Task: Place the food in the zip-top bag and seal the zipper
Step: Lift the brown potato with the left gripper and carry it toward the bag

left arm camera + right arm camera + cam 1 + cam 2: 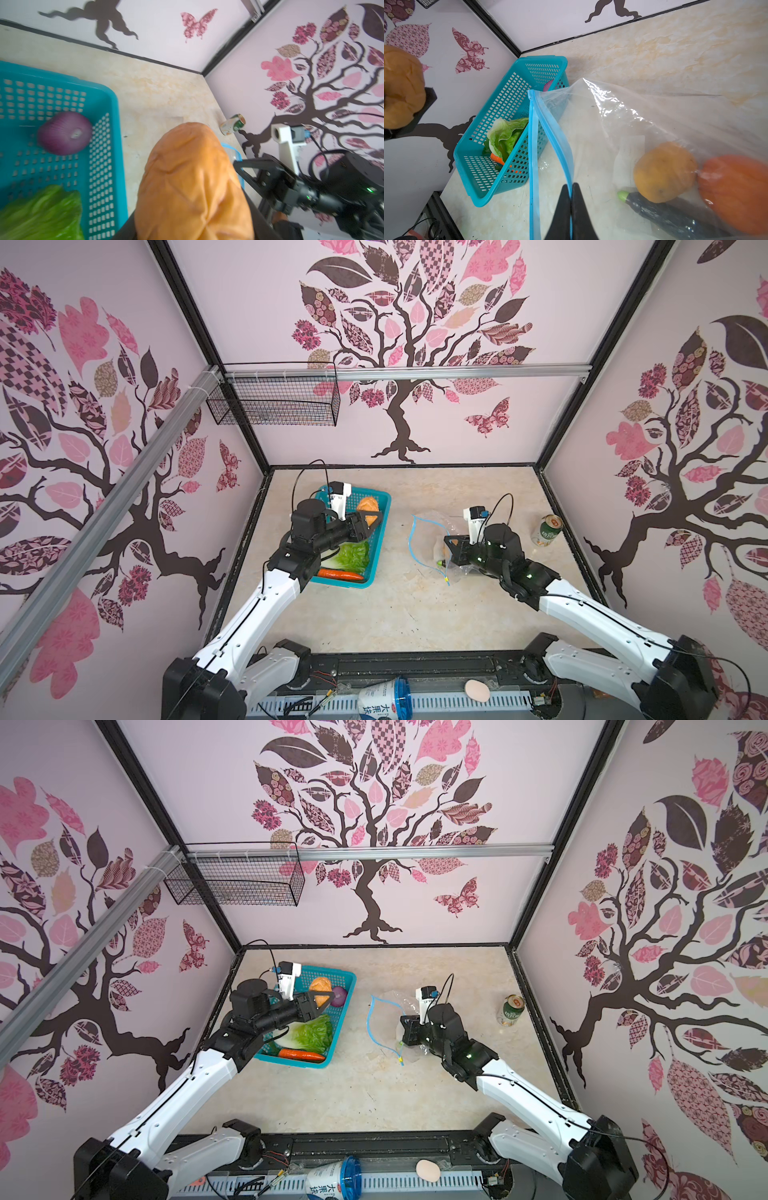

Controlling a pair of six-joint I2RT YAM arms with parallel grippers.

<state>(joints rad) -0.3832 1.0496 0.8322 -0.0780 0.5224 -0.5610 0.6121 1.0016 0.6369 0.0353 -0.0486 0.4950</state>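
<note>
Left jaws clamped on tan food [193, 182], likely bread roll, over basket [500, 108].
Right jaws pinched together on zipper [550, 128] of bag [633, 116].

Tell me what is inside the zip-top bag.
Through the clear zip-top bag: a tan potato, an orange pumpkin and a dark eggplant. The right arm covers much of it in both top views; more may be hidden.

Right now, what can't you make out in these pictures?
Left gripper fingertips: left wrist view, covered by the tan lumpy food it holds.
Bag contents: both top views, mostly under the right arm.
Eggplant: right wrist view, cut off by the bottom edge.
Carrot: right wrist view, mostly behind lettuce and basket wall.
Can label: both top views, too small to read.
</note>
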